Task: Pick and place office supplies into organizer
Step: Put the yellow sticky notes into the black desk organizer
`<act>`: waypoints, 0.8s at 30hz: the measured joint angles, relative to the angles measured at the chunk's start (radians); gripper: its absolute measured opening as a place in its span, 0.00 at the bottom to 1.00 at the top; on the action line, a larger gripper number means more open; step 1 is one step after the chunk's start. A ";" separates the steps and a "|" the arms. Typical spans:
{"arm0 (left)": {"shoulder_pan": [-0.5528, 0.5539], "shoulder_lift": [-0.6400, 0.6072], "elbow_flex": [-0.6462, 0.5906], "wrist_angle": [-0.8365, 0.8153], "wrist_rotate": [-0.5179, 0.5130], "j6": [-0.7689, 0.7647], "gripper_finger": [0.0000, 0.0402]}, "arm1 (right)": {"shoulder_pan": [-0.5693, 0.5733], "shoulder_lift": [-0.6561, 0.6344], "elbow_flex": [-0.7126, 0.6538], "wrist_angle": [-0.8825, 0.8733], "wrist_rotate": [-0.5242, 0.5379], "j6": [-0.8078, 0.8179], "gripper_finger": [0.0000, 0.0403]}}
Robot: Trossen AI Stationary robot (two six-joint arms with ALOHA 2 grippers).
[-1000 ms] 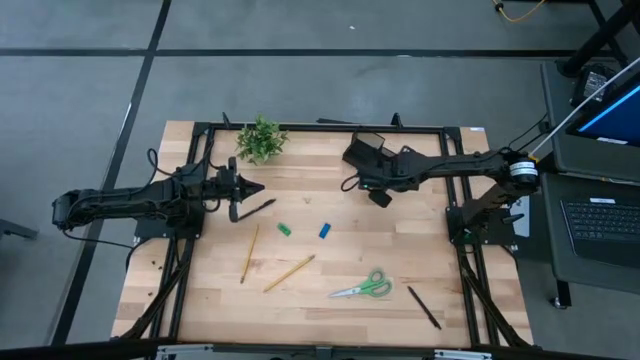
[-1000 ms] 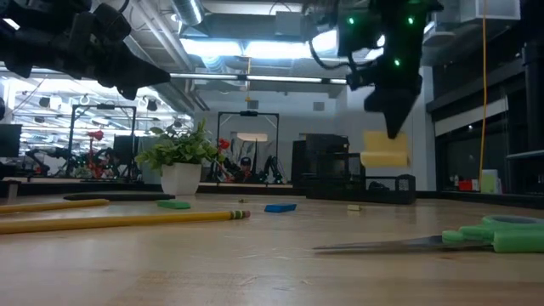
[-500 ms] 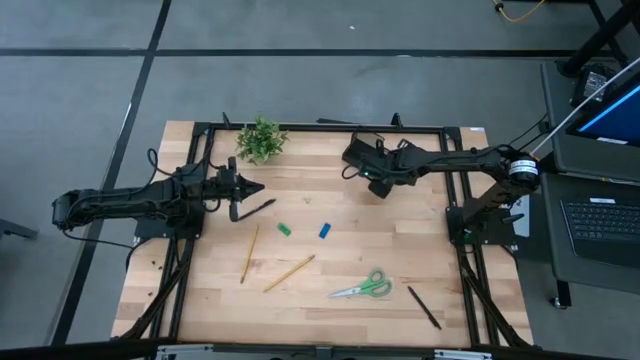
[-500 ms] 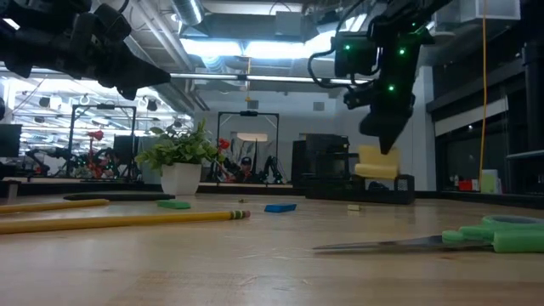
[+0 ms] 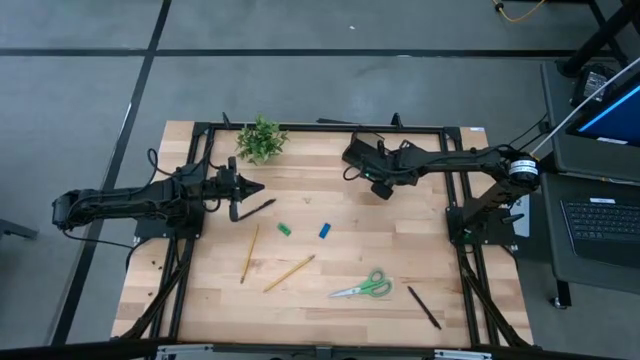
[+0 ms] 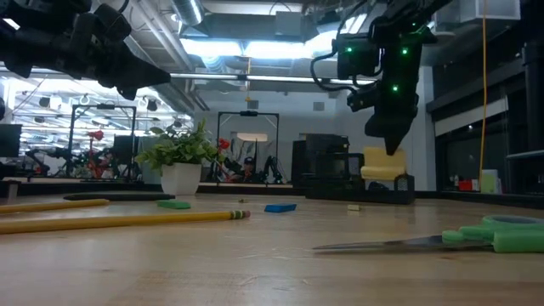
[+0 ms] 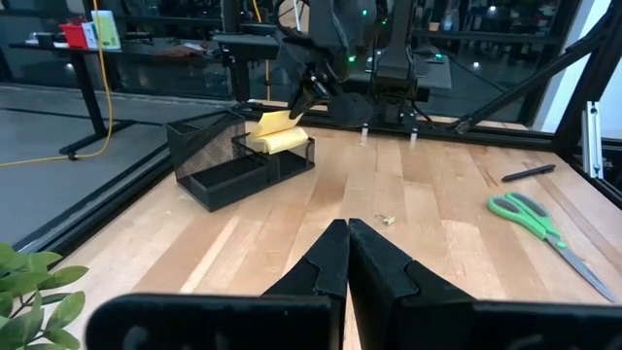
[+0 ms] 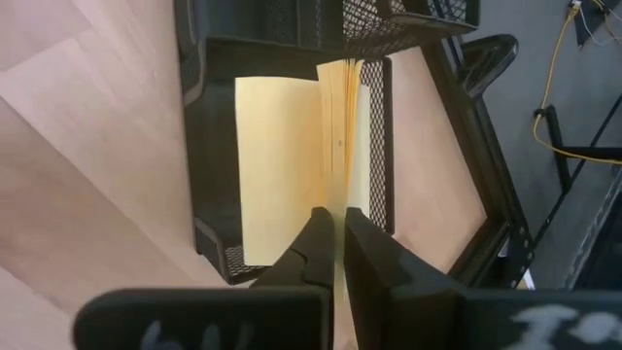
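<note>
The yellow sticky-note pad [image 8: 282, 175] hangs at the rim of the low tray of the black mesh organizer [image 7: 209, 165], at the table's far right. My right gripper [image 8: 335, 216] is just above it, shut on it. My left gripper [image 5: 258, 187] hovers shut over the left middle of the table, above a black pen [image 5: 262, 207]. Flat on the wood lie two pencils [image 5: 248, 252] [image 5: 289, 273], a green eraser [image 5: 284, 229], a blue eraser [image 5: 324, 230], green-handled scissors [image 5: 365, 287] and a second pen [image 5: 424, 307]. My right gripper pinches a thin raised edge of the pad's sheets [image 8: 339, 146] between its two fingers, coming from above and pointing down. The sheets stand up between the fingers while the rest of the pad [image 6: 382, 164] hangs at the rim of the organizer's tray.
A small potted plant [image 5: 261, 139] stands at the far edge, left of the organizer. The organizer's taller mesh compartment [image 8: 389, 19] rises right beside the tray. Black frame rails border the table.
My right gripper moved a little toward the far edge and down, carrying the pad. The pad hung clear in the air before; now it has come down to the rim of the organizer's tray and hangs there.
</note>
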 joint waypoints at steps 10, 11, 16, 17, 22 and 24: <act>0.000 0.000 0.000 0.000 0.000 0.000 0.01 | 0.000 0.000 -0.061 0.080 0.008 -0.003 0.03; 0.000 0.000 0.000 0.000 0.000 0.000 0.01 | 0.000 0.000 -0.065 0.084 0.012 -0.003 0.03; 0.000 0.000 0.000 0.000 0.000 0.000 0.01 | -0.016 0.000 -0.069 0.084 0.028 -0.005 0.07; 0.000 0.000 0.000 0.000 0.000 0.000 0.01 | -0.020 0.000 -0.069 0.084 0.028 -0.005 0.09; 0.000 0.000 0.000 0.000 0.000 0.000 0.01 | -0.033 0.000 -0.069 0.087 0.029 -0.002 0.12; 0.000 0.000 0.000 0.000 0.000 0.000 0.01 | -0.033 0.000 -0.069 0.088 0.029 -0.002 0.12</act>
